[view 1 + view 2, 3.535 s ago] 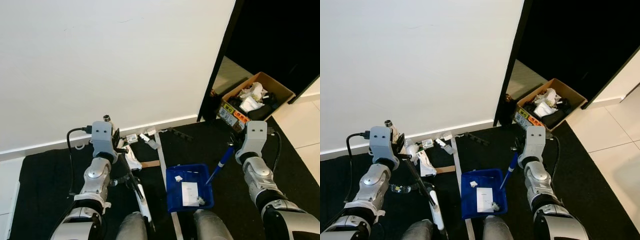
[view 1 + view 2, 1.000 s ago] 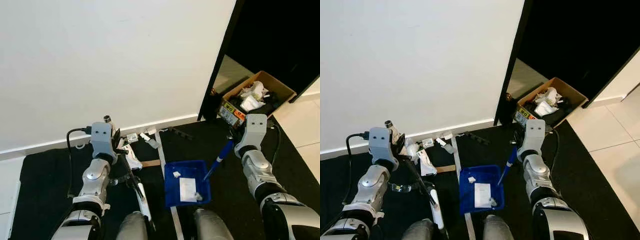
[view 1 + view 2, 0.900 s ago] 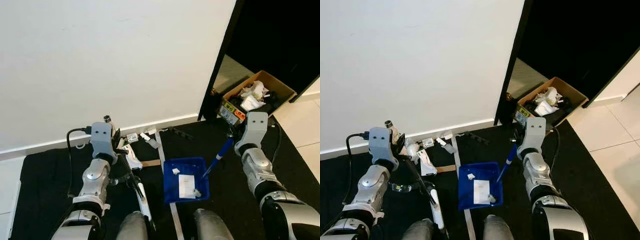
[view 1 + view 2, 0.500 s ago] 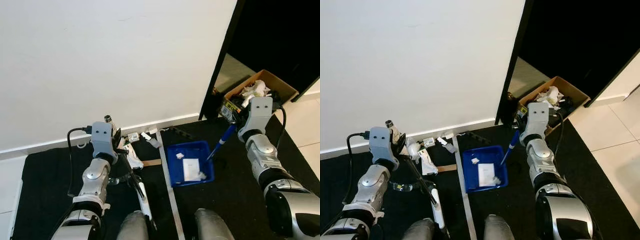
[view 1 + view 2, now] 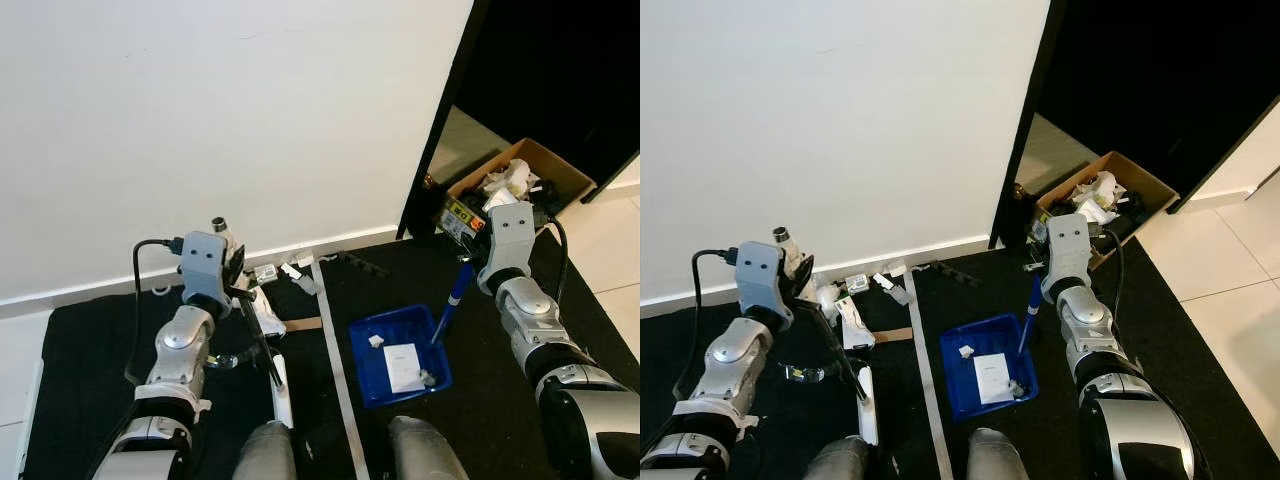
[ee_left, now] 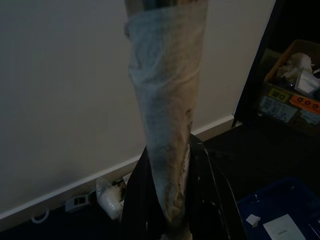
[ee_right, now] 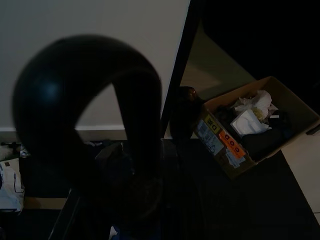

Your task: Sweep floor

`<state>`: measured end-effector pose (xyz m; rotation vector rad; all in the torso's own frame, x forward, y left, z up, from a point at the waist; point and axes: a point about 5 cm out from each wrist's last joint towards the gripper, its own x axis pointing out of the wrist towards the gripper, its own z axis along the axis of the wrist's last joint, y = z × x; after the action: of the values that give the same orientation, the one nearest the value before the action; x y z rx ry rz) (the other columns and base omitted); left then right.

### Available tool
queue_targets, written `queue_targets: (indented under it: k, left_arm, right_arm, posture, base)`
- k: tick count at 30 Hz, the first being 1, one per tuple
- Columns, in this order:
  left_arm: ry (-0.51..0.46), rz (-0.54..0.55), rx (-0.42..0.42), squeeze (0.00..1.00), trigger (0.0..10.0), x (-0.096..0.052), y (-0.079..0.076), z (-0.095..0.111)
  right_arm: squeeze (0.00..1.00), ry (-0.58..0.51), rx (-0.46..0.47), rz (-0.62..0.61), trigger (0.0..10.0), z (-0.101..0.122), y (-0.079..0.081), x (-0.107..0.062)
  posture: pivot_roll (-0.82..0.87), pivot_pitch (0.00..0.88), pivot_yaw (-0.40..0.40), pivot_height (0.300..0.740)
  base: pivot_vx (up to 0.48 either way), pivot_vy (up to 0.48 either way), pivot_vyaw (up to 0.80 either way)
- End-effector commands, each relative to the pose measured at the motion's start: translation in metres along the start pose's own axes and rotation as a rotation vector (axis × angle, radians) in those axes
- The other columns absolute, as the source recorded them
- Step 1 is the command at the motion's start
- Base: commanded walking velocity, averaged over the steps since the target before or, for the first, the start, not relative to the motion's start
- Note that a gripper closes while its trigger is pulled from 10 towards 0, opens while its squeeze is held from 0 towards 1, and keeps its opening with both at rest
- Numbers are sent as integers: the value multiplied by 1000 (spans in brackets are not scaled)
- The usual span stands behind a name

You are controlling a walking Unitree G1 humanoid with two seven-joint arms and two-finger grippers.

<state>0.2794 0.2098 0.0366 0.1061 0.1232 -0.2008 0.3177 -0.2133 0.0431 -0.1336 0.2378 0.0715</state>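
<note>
My left gripper (image 5: 240, 290) is shut on the black handle of a broom (image 5: 281, 395), whose white head rests on the dark mat near my feet. In the left wrist view the cloth-wrapped handle (image 6: 165, 125) runs between the black fingers (image 6: 145, 200). My right gripper (image 5: 466, 268) is shut on the blue handle (image 5: 453, 298) of a blue dustpan (image 5: 372, 385), which lies on the mat right of a grey strip. A paper sheet (image 5: 405, 368) and small white scraps lie in the pan. Litter (image 5: 265, 275) and a white bag (image 5: 266, 315) sit by the skirting board.
A white wall stands ahead, with a dark doorway to the right. An open cardboard box (image 5: 515, 185) full of rubbish stands in the doorway. A grey strip (image 5: 335, 370) crosses the black mat (image 5: 90, 380). Pale tiles (image 5: 610, 250) lie at the far right.
The right gripper carried the dustpan towards the wall, then back nearer and further right. The left arm shifted slightly and the broom head moved a little.
</note>
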Motion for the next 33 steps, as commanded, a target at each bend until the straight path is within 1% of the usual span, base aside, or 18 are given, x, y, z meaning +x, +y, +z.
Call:
queue_targets:
  k: [1, 2, 4, 5, 6, 13, 18, 22, 26, 33]
  left_arm:
    - [6, 41, 2, 0, 10000, -1, 8, 2]
    - [6, 41, 2, 0, 10000, -1, 8, 2]
    - [3, 71, -41, 0, 10000, -1, 6, 0]
    - [3, 71, -41, 0, 10000, -1, 6, 0]
    - [0, 79, -52, 0, 10000, -2, 4, -1]
    - [16, 86, -58, 0, 10000, -6, -1, -7]
    - [30, 94, -69, 0, 10000, -8, -3, -11]
    - [35, 95, -73, 0, 10000, -8, -4, -12]
    - [34, 95, -75, 0, 10000, -8, -6, -12]
    - [33, 97, -75, 0, 10000, -7, -6, -11]
  right_arm:
    - [0, -9, 15, 2, 10000, 0, 1, 0]
    - [0, -9, 15, 2, 10000, 0, 1, 0]
    - [0, -11, 13, 33, 10000, -1, 9, 0]
    - [0, -11, 13, 33, 10000, -1, 9, 0]
    - [0, -12, -3, 51, 10000, -2, 13, 0]
    - [0, -19, -14, 90, 10000, -2, 21, 0]
    - [0, -15, -11, 99, 10000, -3, 23, 0]
    - [0, -4, -34, 113, 10000, -6, 26, -2]
    - [0, 0, -53, 134, 10000, -8, 31, -2]
    - [0, -3, -55, 136, 10000, -7, 31, -2]
  posture:
    - [65, 35, -15, 740]
    - [65, 35, -15, 740]
    - [65, 34, -15, 740]
    - [65, 34, -15, 740]
    - [66, 36, -15, 740]
    - [66, 40, -14, 740]
    - [65, 40, -13, 740]
    - [66, 38, -13, 740]
    - [65, 38, -13, 740]
    - [66, 40, -13, 740]
  base:
    - [0, 0, 0]
    - [0, 0, 0]
    - [0, 0, 0]
    - [0, 0, 0]
    - [0, 0, 0]
    - [0, 0, 0]
    - [0, 0, 0]
    - [0, 0, 0]
    - [0, 0, 800]
    - [0, 0, 800]
